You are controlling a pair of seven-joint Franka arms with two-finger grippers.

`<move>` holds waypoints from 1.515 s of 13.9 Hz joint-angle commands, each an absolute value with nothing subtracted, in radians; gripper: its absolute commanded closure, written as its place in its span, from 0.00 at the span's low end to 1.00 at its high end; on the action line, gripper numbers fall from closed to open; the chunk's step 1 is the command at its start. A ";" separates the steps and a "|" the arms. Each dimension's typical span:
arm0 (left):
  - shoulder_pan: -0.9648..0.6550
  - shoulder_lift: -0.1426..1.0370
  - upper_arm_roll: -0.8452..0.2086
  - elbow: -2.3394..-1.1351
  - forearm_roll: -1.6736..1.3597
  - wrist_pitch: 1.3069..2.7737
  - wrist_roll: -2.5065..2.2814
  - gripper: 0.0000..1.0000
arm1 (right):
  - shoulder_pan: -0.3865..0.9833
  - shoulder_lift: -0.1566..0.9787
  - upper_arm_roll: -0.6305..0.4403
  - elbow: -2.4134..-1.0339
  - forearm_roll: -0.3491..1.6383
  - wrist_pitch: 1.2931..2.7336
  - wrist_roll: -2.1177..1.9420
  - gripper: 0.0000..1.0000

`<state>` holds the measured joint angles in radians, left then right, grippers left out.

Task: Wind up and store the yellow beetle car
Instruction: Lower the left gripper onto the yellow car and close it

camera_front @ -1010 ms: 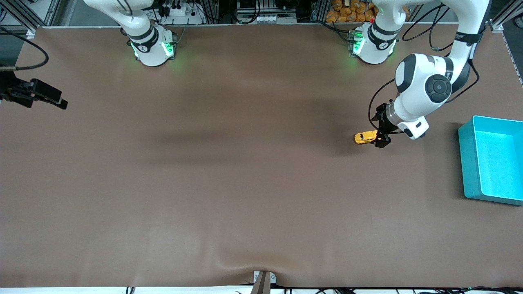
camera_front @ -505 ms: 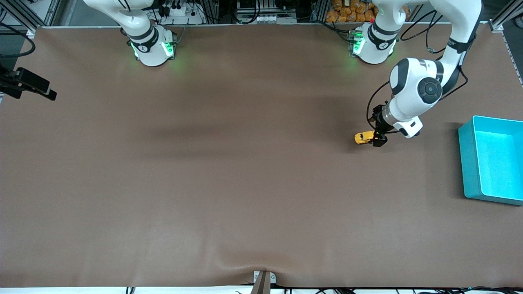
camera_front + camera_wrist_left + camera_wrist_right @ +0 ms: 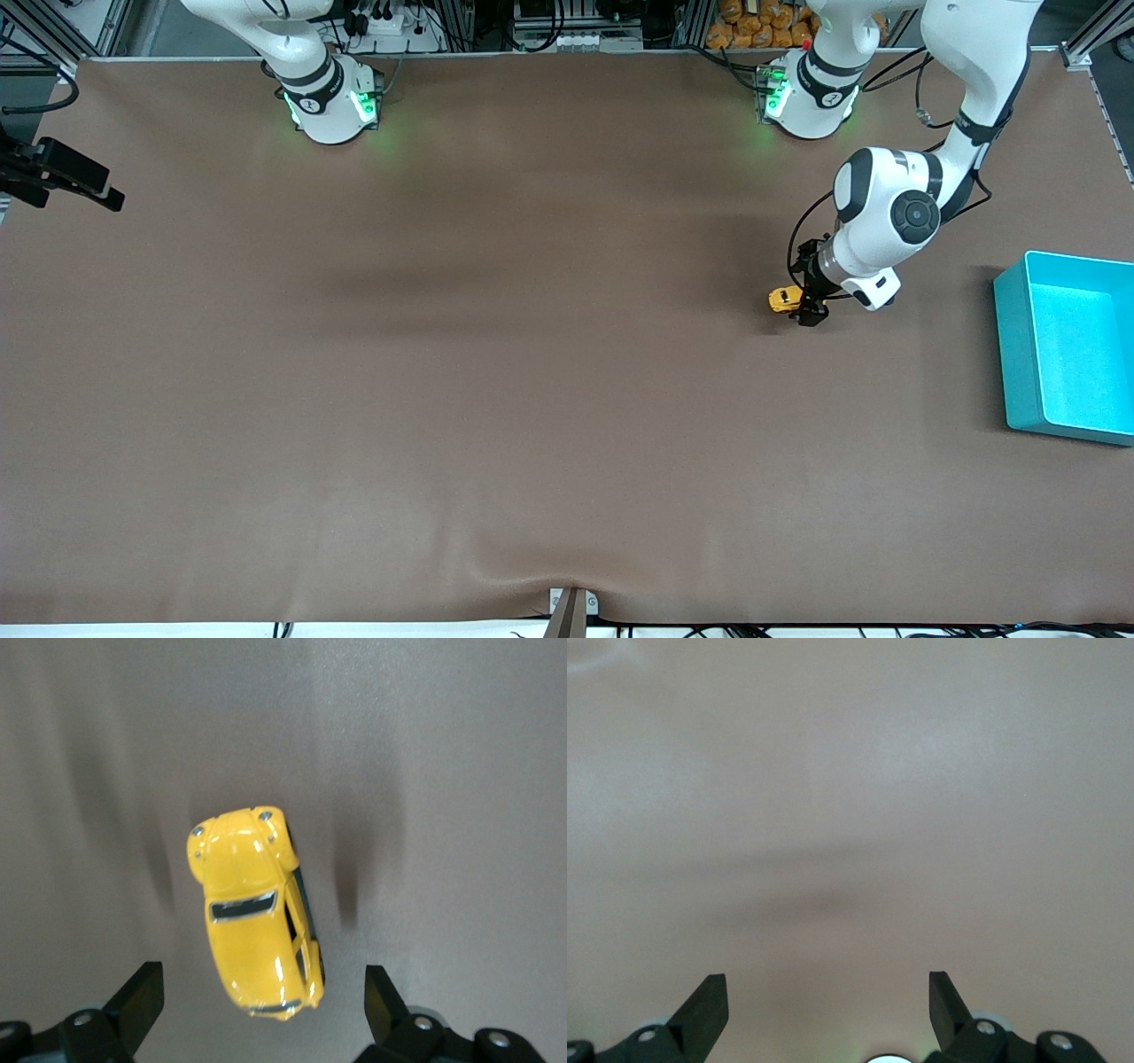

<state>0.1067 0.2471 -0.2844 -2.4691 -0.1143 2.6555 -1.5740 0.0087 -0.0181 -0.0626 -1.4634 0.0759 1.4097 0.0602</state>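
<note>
The yellow beetle car (image 3: 781, 299) stands on its wheels on the brown table toward the left arm's end. In the left wrist view the car (image 3: 253, 920) lies with its rear end between my open jaws, which do not touch it. My left gripper (image 3: 806, 306) is low over the car's end that faces the teal bin (image 3: 1067, 346). My right gripper (image 3: 66, 177) is open and empty at the right arm's end of the table, where that arm waits. Its wrist view (image 3: 828, 1005) shows only bare table.
The teal bin stands open at the left arm's end of the table, nearer the front camera than the car. A metal bracket (image 3: 571, 607) sits at the table's front edge.
My left gripper has come down and moved over the car's rear end, so more of the car is covered in the front view. The car has not moved. The right gripper shifted slightly.
</note>
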 commanded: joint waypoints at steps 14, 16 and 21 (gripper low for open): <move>0.132 0.262 -0.290 -2.465 -0.121 2.697 -1.566 1.00 | -0.114 -0.035 0.067 -1.496 0.043 1.420 0.061 0.00; 0.129 0.252 -0.296 -2.457 -0.086 2.691 -1.566 1.00 | -0.117 -0.034 0.067 -1.496 0.043 1.419 0.061 0.00; 0.130 0.210 -0.308 -2.372 0.046 2.554 -1.566 1.00 | -0.118 -0.029 0.066 -1.496 0.043 1.419 0.061 0.00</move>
<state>0.1309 0.2486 -0.2997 -2.4158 0.0003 2.6404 -1.5663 -0.0990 -0.0180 0.0520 -1.4844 0.0575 1.4152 0.0602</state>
